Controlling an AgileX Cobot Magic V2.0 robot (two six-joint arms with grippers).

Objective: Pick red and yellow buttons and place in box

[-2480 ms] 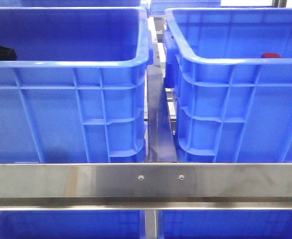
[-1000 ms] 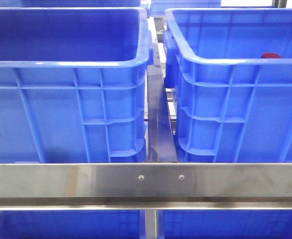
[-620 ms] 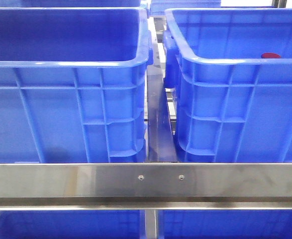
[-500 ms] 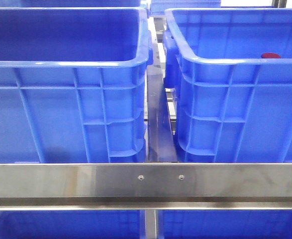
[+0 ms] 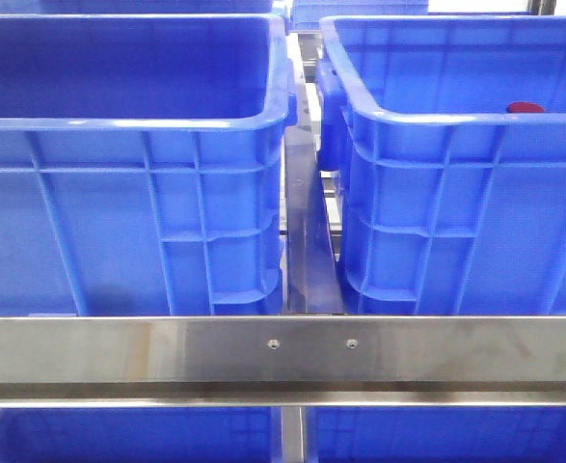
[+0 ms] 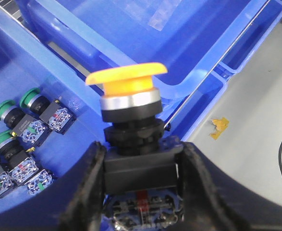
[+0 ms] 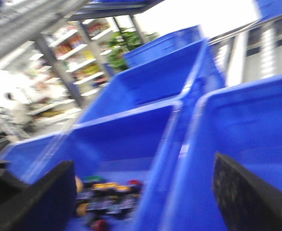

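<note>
Front view: two blue crates side by side, left crate [image 5: 128, 174], right crate [image 5: 466, 183]; red button [image 5: 525, 108] peeks over right crate's near rim; no arms seen.

Left wrist view: left gripper [image 6: 141, 168] clamped on black body of yellow button [image 6: 127, 83], cap above fingers; green buttons [image 6: 20, 125] lie in crate beside.

Right wrist view: blurred; right gripper [image 7: 145, 192] fingers wide apart, holding nothing, above crate with heap of buttons [image 7: 107, 195].

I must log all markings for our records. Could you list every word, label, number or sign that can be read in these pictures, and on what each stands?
No text can be read in any view.
Contact blocks of the green buttons: small coloured marks, too small to read.
Yellow button held in the left gripper: no lettering shows.
Shelf goods in the right wrist view: blurred, unreadable.
Blue crates: no lettering shows.
</note>
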